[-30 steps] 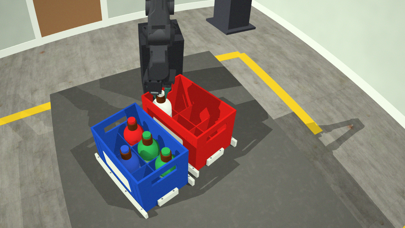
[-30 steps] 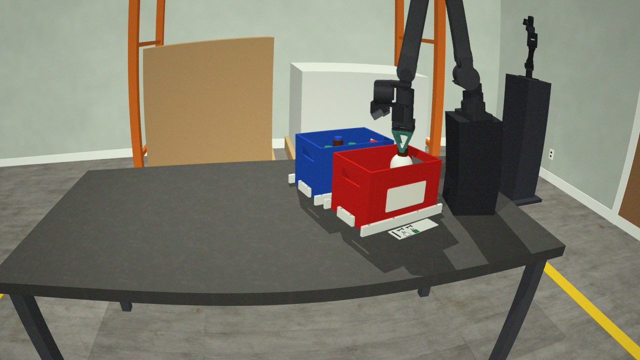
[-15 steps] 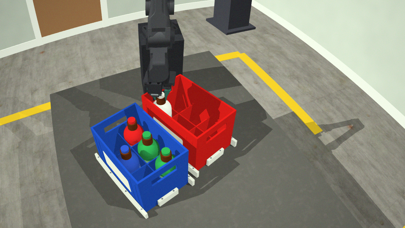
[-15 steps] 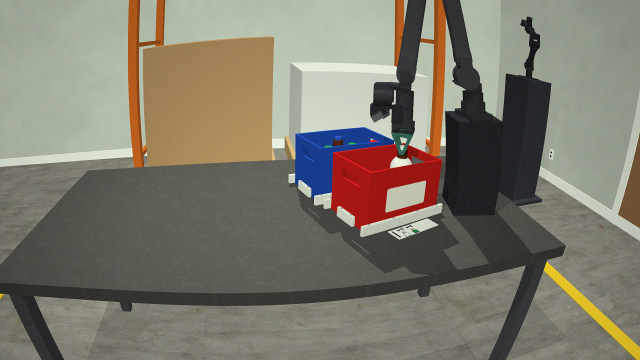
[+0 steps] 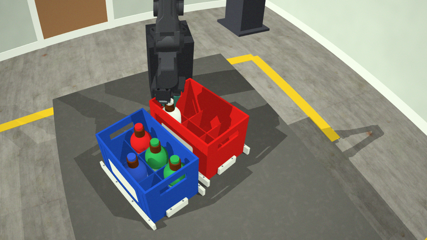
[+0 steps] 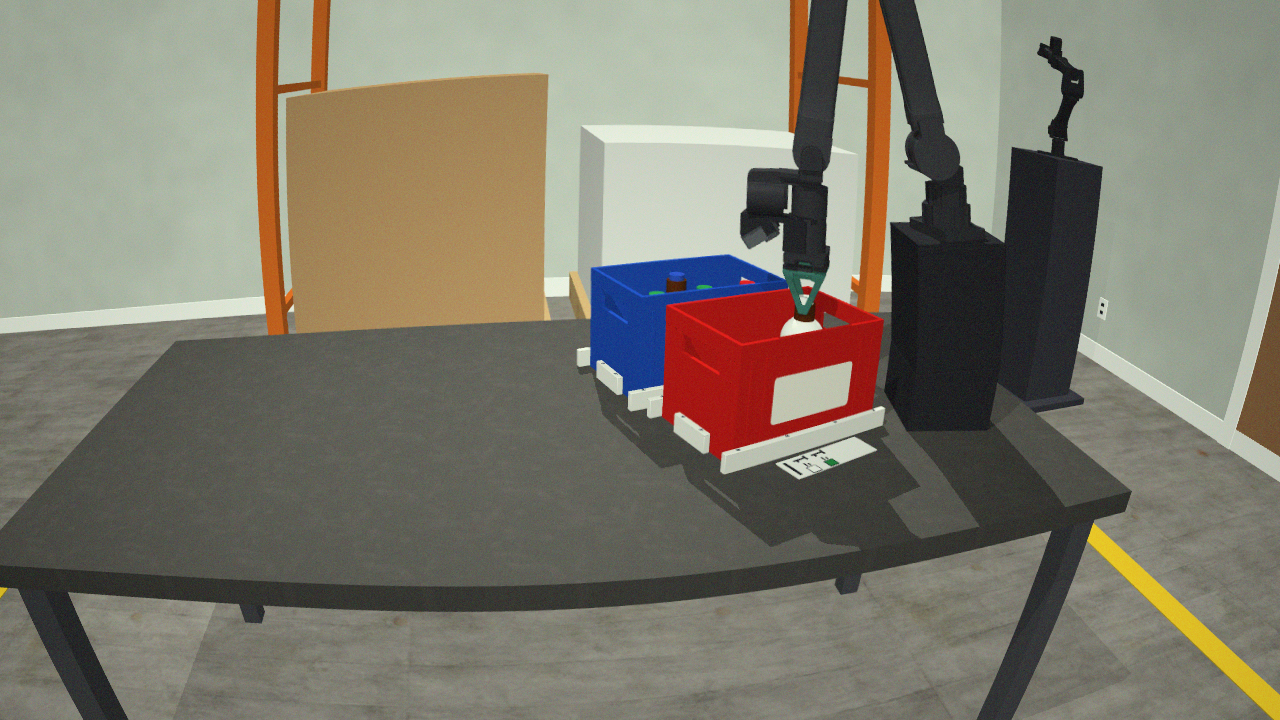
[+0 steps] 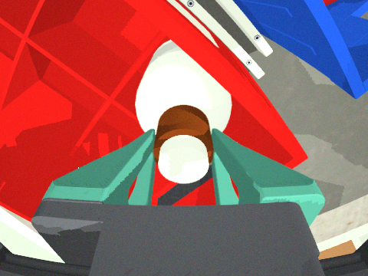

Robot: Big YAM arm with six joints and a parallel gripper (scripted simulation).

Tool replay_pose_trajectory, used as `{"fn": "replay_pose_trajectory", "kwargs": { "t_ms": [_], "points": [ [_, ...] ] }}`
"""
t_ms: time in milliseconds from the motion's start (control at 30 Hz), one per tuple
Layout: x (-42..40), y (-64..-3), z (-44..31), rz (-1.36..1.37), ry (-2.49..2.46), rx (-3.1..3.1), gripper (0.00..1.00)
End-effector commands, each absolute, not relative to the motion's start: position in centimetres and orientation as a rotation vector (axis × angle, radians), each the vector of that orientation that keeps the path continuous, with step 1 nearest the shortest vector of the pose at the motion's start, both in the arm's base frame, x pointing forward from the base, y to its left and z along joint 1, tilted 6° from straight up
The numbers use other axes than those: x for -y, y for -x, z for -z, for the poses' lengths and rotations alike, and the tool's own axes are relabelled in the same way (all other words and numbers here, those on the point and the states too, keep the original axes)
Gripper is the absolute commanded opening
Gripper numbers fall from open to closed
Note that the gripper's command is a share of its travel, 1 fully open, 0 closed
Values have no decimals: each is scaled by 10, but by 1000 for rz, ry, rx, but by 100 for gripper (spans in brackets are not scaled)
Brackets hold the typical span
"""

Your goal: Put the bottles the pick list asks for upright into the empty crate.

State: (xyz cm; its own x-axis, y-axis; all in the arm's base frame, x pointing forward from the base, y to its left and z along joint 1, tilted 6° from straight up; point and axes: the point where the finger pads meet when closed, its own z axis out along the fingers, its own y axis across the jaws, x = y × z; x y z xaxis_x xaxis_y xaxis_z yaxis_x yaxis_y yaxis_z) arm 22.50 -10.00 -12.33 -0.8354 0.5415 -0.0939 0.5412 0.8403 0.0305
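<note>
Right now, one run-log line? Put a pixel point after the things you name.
gripper (image 5: 169,100) (image 6: 805,308) (image 7: 183,137): shut on white bottle (image 5: 172,114) (image 6: 801,327) (image 7: 180,77) | bottle: inside red crate (image 5: 227,149) (image 6: 702,385) (image 7: 264,111) | green bottles (image 5: 156,156) (image 5: 173,173): in blue crate (image 5: 176,195) (image 6: 626,344) (image 7: 326,46)

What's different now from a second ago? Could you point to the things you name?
The gripper (image 5: 169,100) (image 6: 805,302) (image 7: 183,137) and the white bottle (image 5: 172,114) (image 6: 801,327) (image 7: 180,82) it grips by the neck have moved slightly down, deeper into the red crate (image 5: 228,146) (image 6: 702,385) (image 7: 268,115). Nothing was newly grabbed or let go. Both crates and the four bottles in the blue crate (image 5: 176,195) (image 6: 626,340) (image 7: 333,46) stayed put.
</note>
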Motion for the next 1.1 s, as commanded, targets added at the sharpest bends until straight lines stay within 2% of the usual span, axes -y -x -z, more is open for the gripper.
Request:
{"fn": "replay_pose_trajectory", "kwargs": {
  "t_ms": [0, 1067],
  "points": [
    [102, -238, 123, 4, -830, -2900, 0],
    [102, -231, 133, 0, -851, -2906, 0]
  ]
}}
